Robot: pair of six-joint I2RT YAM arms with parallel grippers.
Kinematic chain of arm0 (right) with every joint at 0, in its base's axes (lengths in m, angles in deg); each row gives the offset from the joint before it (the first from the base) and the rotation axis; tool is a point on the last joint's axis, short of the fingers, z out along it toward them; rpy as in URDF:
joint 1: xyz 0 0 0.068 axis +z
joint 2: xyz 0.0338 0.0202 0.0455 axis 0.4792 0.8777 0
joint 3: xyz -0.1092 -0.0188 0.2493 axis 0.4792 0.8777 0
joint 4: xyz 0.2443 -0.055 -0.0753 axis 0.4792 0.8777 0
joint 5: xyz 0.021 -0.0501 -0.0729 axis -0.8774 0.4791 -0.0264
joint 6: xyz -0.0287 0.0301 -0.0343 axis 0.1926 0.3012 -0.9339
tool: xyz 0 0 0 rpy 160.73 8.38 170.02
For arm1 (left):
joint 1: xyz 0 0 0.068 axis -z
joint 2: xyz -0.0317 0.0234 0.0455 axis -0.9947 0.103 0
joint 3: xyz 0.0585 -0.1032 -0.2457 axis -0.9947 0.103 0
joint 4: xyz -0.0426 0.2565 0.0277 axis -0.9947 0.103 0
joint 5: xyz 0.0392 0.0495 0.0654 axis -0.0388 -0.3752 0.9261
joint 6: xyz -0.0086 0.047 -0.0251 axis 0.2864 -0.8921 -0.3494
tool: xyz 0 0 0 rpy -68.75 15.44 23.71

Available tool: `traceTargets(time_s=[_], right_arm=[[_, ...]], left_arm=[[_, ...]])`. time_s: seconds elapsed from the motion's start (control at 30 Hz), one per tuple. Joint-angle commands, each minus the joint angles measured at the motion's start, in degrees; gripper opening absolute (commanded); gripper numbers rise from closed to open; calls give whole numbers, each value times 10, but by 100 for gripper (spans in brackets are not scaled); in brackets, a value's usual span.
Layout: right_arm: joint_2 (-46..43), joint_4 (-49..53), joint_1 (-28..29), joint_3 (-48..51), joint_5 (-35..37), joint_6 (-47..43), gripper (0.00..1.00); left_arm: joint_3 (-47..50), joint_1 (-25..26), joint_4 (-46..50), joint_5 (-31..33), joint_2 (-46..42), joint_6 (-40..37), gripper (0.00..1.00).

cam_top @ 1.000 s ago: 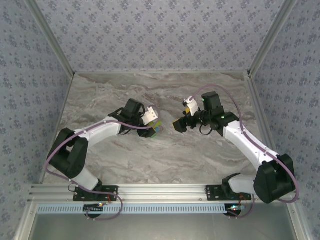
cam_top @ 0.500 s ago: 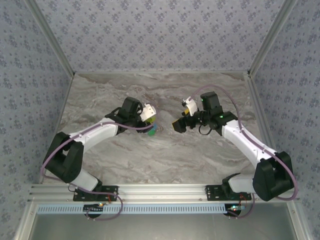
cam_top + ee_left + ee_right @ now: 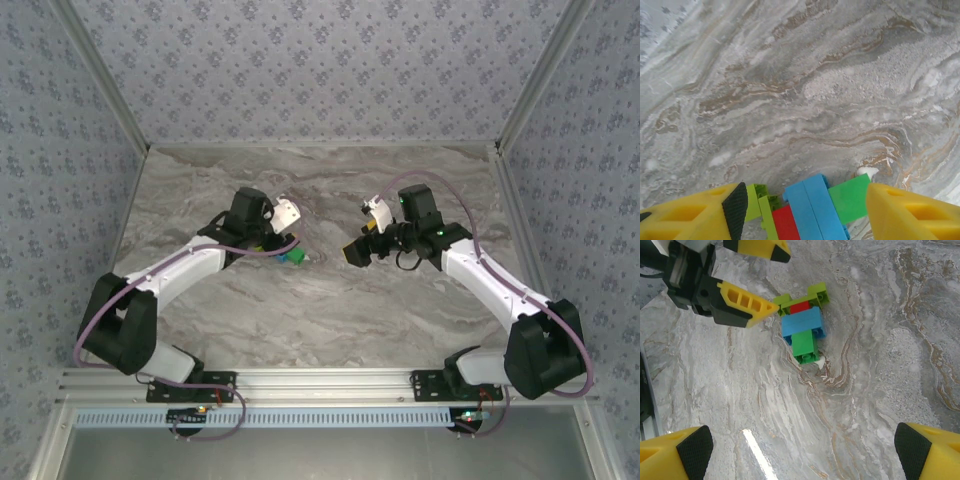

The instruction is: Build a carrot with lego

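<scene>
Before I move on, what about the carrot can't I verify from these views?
- Left wrist: the carrot is cut off at its lime and red bricks by the bottom edge.
- Top external: carrot too small to count bricks.
- Right wrist: white speck beside the green tip, too small to identify.

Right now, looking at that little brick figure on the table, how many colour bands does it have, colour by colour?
Carrot, end to end:
Lime-green band: 1
Red band: 1
Blue band: 1
Darker green band: 1
Total: 4 bands
Seams between bricks of the same colour show in the left wrist view.
</scene>
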Motion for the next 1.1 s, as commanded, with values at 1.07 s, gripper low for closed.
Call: traceTargets(time_s=[1.07], right_arm=[[-81, -584, -219, 409, 509, 90, 100]], left_arm=[[292, -302, -498, 89, 30, 261, 97]])
